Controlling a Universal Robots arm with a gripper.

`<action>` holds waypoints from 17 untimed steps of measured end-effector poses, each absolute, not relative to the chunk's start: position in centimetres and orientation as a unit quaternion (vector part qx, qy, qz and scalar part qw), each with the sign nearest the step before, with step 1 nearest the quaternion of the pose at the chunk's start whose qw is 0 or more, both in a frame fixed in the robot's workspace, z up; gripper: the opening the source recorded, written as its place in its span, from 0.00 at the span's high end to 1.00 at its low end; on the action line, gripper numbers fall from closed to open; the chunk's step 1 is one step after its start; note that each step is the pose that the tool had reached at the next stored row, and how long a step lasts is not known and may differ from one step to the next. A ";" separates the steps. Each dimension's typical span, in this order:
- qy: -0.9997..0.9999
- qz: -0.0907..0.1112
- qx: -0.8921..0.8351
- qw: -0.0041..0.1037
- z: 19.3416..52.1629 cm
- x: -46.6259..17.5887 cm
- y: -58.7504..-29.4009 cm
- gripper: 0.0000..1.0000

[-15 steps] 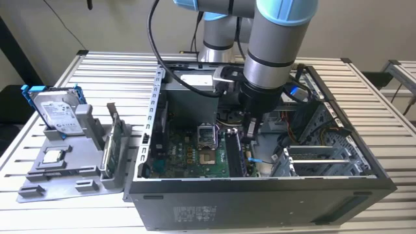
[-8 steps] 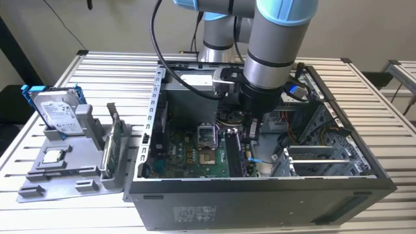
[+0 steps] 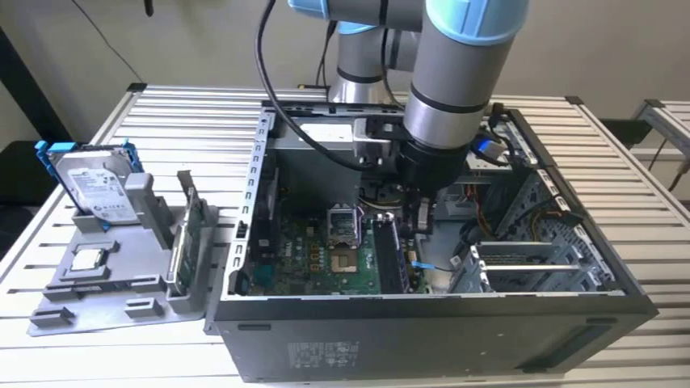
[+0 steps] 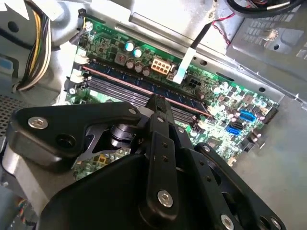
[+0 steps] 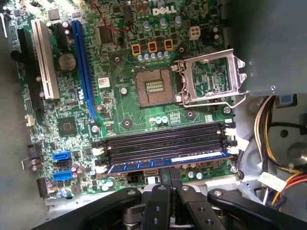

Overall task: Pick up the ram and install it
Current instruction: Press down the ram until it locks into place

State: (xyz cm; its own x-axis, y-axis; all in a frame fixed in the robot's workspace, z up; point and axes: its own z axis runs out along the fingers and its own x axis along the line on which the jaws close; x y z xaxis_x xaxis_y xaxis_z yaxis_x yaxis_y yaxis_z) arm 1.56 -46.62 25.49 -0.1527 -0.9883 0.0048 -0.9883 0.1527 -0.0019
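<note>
Black metal gripper (image 5: 169, 178), nearest item in both wrist views: the fingers (image 5: 162, 191) are drawn close together with no gap visible at the tips. The tips sit directly over the ram (image 5: 168, 161); whether they touch it I cannot tell.

Ram: long dark-blue stick with a pale label, lying along the slot closest to the gripper, at the edge of the green motherboard (image 5: 120, 110). The first wrist view alone shows its whole length.

Black memory slots (image 5: 163, 139): parallel, just beside the ram.

Processor socket (image 5: 154, 86): past the slots, its metal retention frame (image 5: 211, 79) swung open. White and blue expansion slots (image 5: 84, 67) stand at the board's far side.

Yellow, black and red wire bundle (image 5: 273, 120): off the board's end, seen in both wrist views.

The exterior view adds the grey computer case (image 3: 431, 331), open on top, with the arm (image 3: 458, 73) reaching down into it.

Slatted pale metal table (image 3: 194, 113): carries the case and, on the exterior view's left, a grey tray (image 3: 108, 299). In the tray stand a silver hard drive (image 3: 97, 190) in a blue frame and a green circuit board (image 3: 192, 242) on edge.

Plain light wall (image 3: 161, 40) behind. Label print is too small to make out.
</note>
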 end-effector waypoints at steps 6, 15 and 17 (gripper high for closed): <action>-0.741 -0.001 0.672 0.005 25.4 1.6 -46.6 0.89; -0.715 -0.001 0.699 0.005 25.1 1.6 -46.6 0.89; -0.715 -0.001 0.699 0.005 25.1 1.6 -46.6 0.89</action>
